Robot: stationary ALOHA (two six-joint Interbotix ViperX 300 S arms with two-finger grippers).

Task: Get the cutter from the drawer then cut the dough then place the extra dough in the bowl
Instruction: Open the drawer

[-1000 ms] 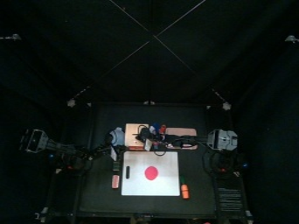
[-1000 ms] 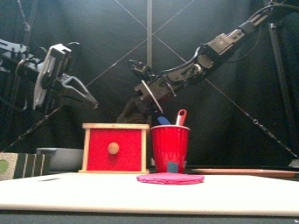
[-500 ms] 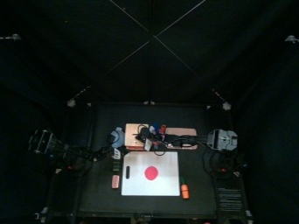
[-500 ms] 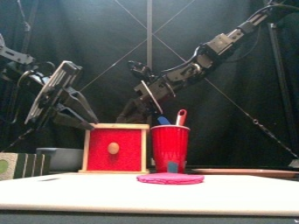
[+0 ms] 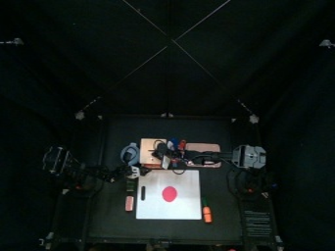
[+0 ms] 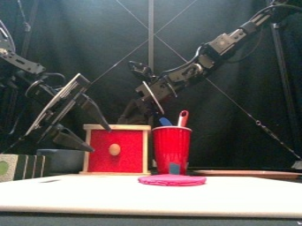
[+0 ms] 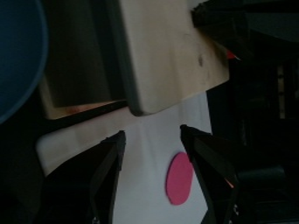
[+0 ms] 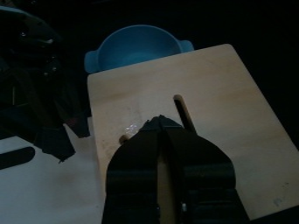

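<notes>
A pale wooden box (image 6: 116,130) with a red drawer front (image 6: 116,150) stands behind the white cutting board (image 5: 187,178). A flat red dough disc (image 5: 167,191) lies on the board. My left gripper (image 6: 94,134) hangs open just left of the drawer front, nothing between its jaws; in its wrist view the left gripper (image 7: 152,134) looks over the box (image 7: 163,52) and the dough (image 7: 177,178). The right gripper (image 8: 162,122) is shut, its tips on the box top (image 8: 222,105) beside the slot. The blue-grey bowl (image 8: 135,45) sits left of the box. No cutter shows.
A red cup (image 6: 172,148) holding a blue and a red toy knife stands right of the box. An orange toy (image 5: 206,212) lies at the board's front right corner, and another small toy (image 5: 128,203) at its front left.
My left gripper has opened wide and come down and rightward toward the drawer front. The right arm has stayed on the box.
</notes>
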